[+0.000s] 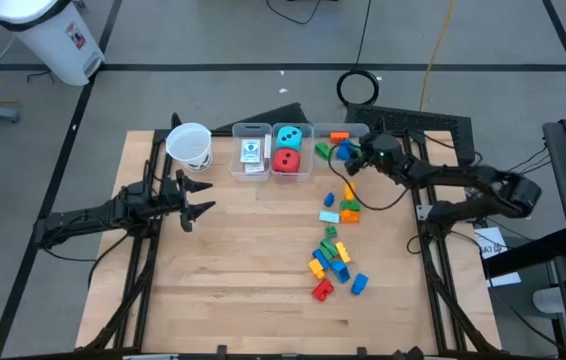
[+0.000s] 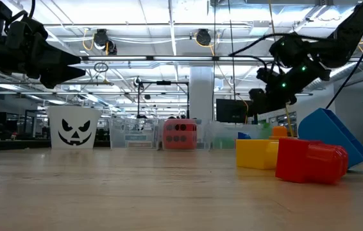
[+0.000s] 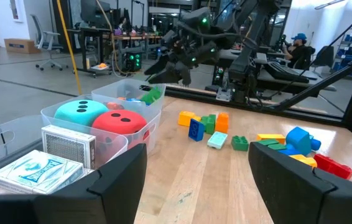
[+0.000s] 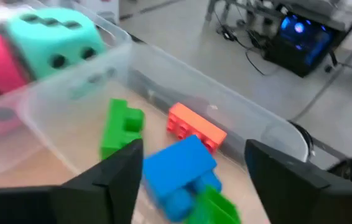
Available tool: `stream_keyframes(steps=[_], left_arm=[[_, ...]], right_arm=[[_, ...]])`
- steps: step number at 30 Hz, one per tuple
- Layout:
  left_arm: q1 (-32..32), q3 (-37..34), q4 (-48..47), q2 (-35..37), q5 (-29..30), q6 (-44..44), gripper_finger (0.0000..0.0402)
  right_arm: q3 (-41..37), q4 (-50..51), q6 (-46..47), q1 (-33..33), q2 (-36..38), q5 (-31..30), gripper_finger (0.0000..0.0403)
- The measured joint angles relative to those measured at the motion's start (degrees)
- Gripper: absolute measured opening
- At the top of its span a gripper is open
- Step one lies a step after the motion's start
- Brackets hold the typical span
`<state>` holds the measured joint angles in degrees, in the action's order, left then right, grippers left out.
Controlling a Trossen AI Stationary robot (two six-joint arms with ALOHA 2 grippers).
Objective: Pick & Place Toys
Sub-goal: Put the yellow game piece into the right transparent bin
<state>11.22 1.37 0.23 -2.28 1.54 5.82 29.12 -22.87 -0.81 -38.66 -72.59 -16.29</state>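
We find the right gripper [image 1: 346,152] poised over the right-hand clear bin [image 1: 325,133], its fingers [image 4: 111,177] spread apart and holding nothing. Directly beneath them, inside that bin, lie a blue brick [image 4: 177,165], an orange brick [image 4: 196,129] and a green brick [image 4: 117,126]. A second green piece sits at the near edge of the right wrist view, partly cut off.

The middle bin [image 1: 288,178] holds the teal die [image 1: 288,136] and the red die [image 1: 286,160] side by side — teal toward the far edge of the counter [image 1: 233,290]. The left bin [image 1: 253,128] holds two white card packs [image 1: 252,154].

We note the remaining loose bricks [image 1: 335,250] scattered on the counter near the right arm's side, running from just below the right-hand bin down toward the front — red, blue, yellow, green and orange pieces among them.

The left gripper [image 1: 196,198] hangs above the counter's left side with its fingers [image 3: 112,180] apart and empty, close beside a white paper cup [image 1: 190,146] printed with a jack-o'-lantern face.
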Motion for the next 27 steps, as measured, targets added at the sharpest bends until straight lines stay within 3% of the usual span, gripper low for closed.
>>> stream_keyframes(steps=[8, 13, 21, 27], left_arm=[[0.0, 0.0, 0.0, -0.01, 0.0, 0.0, 0.0287], [0.0, 0.0, 0.0, 0.0, 0.02, 0.0, 0.0287], [0.0, 0.0, 0.0, 0.0, 0.0, 0.0, 0.0287], [0.0, 0.01, 0.0, 0.0, 0.0, 0.0, 0.0287]], right_arm=[[0.0, 7.02, -2.07, 8.81, 12.28, 0.33, 0.0299], [1.82, 19.58, 1.51, 14.3, 18.65, 10.48, 0.0296], [4.49, 35.11, 17.35, 18.42, 15.42, 9.95, 0.0283], [4.53, 34.59, 20.12, 19.72, 7.59, 4.97, 0.0279]])
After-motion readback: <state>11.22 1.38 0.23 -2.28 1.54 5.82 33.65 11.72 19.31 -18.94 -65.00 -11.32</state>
